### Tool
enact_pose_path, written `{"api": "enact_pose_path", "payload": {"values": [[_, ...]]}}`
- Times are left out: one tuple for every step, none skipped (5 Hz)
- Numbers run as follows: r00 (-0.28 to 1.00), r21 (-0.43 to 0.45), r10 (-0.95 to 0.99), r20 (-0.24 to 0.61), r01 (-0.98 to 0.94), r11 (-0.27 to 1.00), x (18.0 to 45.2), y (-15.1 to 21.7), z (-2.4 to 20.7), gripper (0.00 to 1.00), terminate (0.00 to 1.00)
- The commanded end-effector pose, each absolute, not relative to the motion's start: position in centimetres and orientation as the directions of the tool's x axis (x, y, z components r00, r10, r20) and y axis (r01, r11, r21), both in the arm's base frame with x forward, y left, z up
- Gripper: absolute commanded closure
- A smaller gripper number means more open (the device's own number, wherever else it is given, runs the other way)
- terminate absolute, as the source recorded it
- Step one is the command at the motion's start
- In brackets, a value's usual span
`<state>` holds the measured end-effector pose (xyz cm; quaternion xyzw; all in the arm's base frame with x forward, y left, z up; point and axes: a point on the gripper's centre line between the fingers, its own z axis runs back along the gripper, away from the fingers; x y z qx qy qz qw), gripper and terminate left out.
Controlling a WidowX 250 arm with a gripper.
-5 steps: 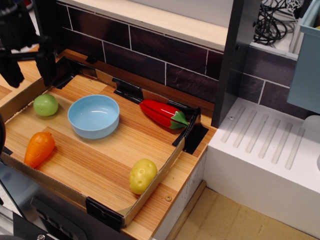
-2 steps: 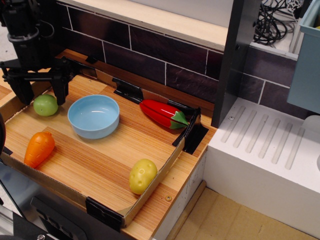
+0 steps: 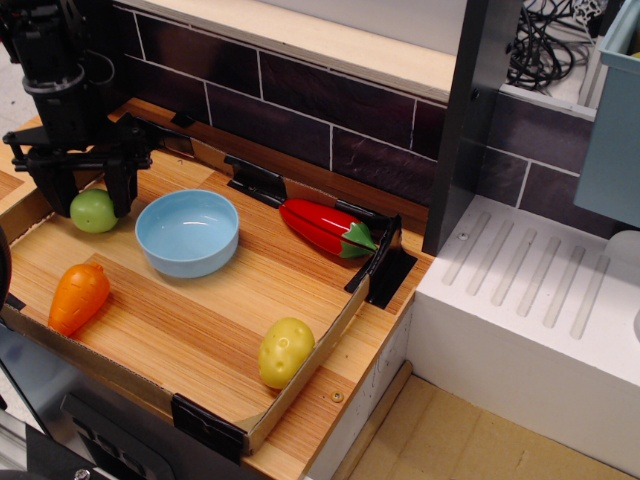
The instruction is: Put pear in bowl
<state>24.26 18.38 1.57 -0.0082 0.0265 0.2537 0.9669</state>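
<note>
The light-green pear (image 3: 94, 213) lies at the far left of the wooden tray, just left of the light-blue bowl (image 3: 187, 232), which stands empty. My black gripper (image 3: 89, 195) hangs straight above the pear. It is open, with one finger (image 3: 55, 190) on the pear's left and the other finger (image 3: 122, 188) on its right, between pear and bowl. The fingertips reach down over the pear's upper half, and its top is partly hidden behind them.
An orange carrot (image 3: 78, 297) lies at the front left, a yellow potato-like toy (image 3: 285, 351) at the front right edge, and a red pepper (image 3: 326, 228) to the right of the bowl. The tray has low cardboard walls (image 3: 300, 375). A dark tiled wall (image 3: 330, 110) runs behind.
My gripper has come from the upper left, moved right and down over the pear, and its fingers now straddle it. The pear and bowl have hardly moved.
</note>
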Motion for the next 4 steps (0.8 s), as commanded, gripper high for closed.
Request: {"api": "enact_pose_path", "payload": {"values": [[0.798,-0.016,0.602,0.008,-0.602,0.798,25.8,19.5,4.8,1.0,0.0],[0.619,-0.036,0.758,0.206,-0.769,0.638,27.6,20.7,7.2,1.0,0.0],[0.563,-0.078,0.781,0.272,-0.796,0.601,28.1,20.0,9.8,1.0,0.0],[0.591,-0.102,0.78,0.206,-0.78,0.618,27.2,17.0,10.9,1.0,0.0]]}}
